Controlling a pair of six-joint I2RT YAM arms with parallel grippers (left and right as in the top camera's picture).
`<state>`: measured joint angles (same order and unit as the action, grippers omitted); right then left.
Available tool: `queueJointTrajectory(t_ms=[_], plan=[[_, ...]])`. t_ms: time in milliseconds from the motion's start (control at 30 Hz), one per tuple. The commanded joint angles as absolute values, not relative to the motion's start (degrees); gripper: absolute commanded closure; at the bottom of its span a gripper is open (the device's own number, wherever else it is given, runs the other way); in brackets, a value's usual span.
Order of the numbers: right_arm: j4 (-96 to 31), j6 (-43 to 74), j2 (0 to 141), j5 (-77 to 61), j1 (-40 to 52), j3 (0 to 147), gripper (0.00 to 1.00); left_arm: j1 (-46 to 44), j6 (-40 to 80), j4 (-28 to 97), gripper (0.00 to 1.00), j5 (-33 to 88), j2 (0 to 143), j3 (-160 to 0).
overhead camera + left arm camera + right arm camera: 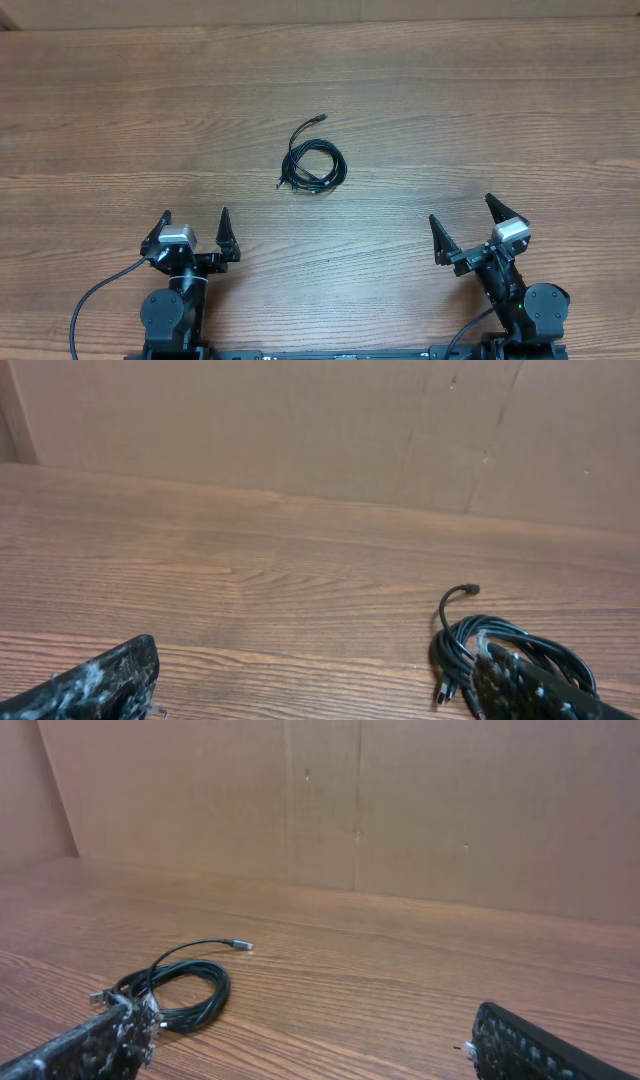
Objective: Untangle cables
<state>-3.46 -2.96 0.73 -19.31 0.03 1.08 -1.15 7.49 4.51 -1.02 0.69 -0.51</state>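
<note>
The cables (314, 163) lie as one small coiled bundle of thin black cords at the table's middle, one plug end sticking out to the upper right and others at the lower left. The bundle shows in the left wrist view (510, 650) at the lower right, partly behind a finger, and in the right wrist view (185, 985) at the lower left. My left gripper (195, 232) is open and empty, near the front edge, left of the bundle. My right gripper (465, 228) is open and empty, near the front edge, right of the bundle.
The wooden table (500, 110) stretches around the bundle. A brown cardboard wall (300, 430) stands along the table's far edge, also seen in the right wrist view (450, 810).
</note>
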Motion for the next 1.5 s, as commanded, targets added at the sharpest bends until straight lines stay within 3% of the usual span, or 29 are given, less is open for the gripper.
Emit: queueJointTrajectory(t_ms=[0,1467], plan=[[-3.1,-2.6,0.2,-19.6,0.0,0.4,0.0,-1.1,6.8,4.5,0.0,-0.2,0.3,-0.3],[-2.7,-3.0,0.2,-19.1,0.0,0.4,0.0,-1.1,5.3,4.5,0.0,-0.2,0.3,-0.3]])
